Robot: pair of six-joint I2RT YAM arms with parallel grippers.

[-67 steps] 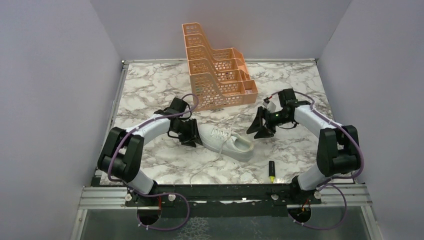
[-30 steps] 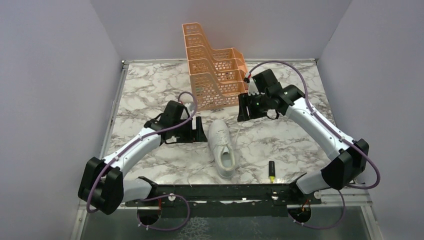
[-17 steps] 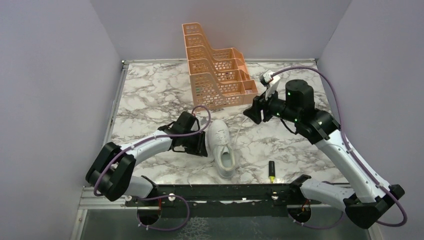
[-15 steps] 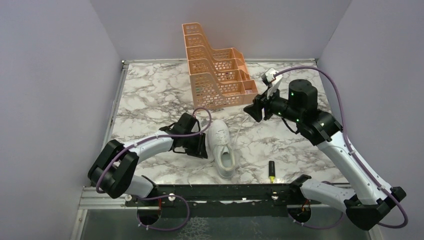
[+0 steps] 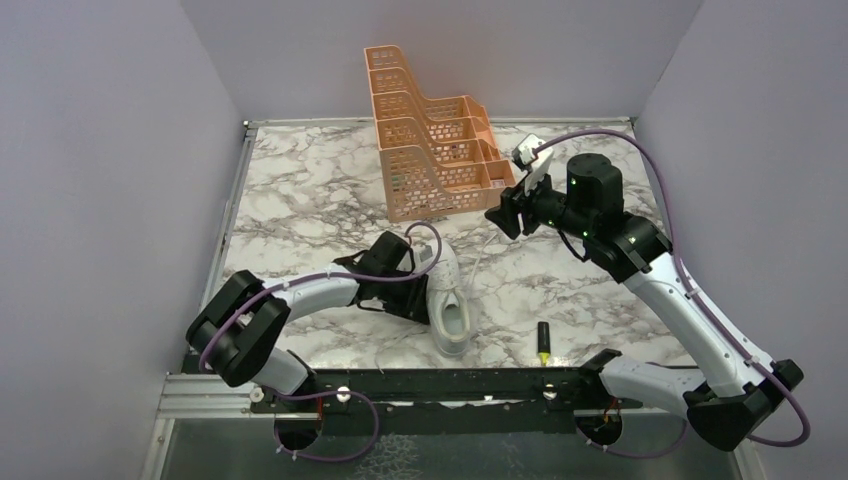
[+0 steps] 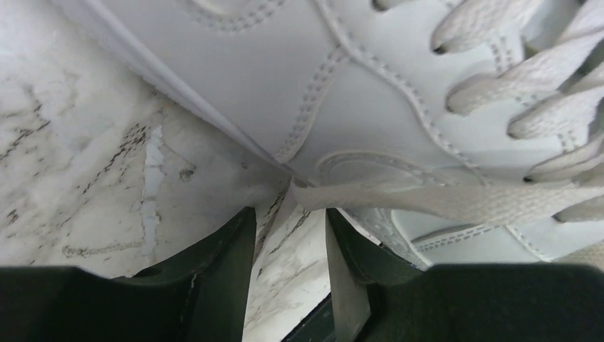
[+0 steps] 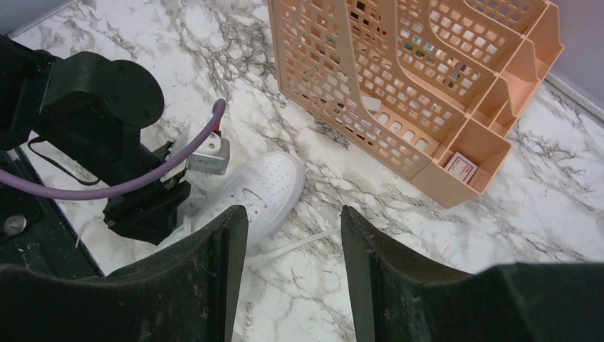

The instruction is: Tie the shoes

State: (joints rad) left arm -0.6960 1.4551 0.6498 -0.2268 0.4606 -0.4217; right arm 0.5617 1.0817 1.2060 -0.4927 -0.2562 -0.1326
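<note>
The white sneaker [image 5: 447, 298] lies on the marble table, toe away from me and heel near, laces untied. My left gripper [image 5: 416, 300] is low at its left side. In the left wrist view the shoe's side [image 6: 299, 78] fills the frame, and a flat white lace [image 6: 427, 201] runs from just past my open left gripper [image 6: 288, 214] across the shoe; the jaws hold nothing. My right gripper [image 5: 503, 218] is open and empty, raised above the table right of the toe. In the right wrist view it [image 7: 293, 214] looks down on the toe [image 7: 267, 187] and a loose lace [image 7: 303, 244].
The orange tiered rack [image 5: 432, 135] stands at the back, just behind the shoe and beside the right gripper; it also shows in the right wrist view [image 7: 399, 78]. A yellow marker [image 5: 543, 342] lies right of the heel. The black front rail [image 5: 450, 380] runs along the near edge.
The shoe was turned from lying crosswise to toe-away. The right arm rose and drew back, open. In the last half second the left gripper slid right against the shoe's side.
</note>
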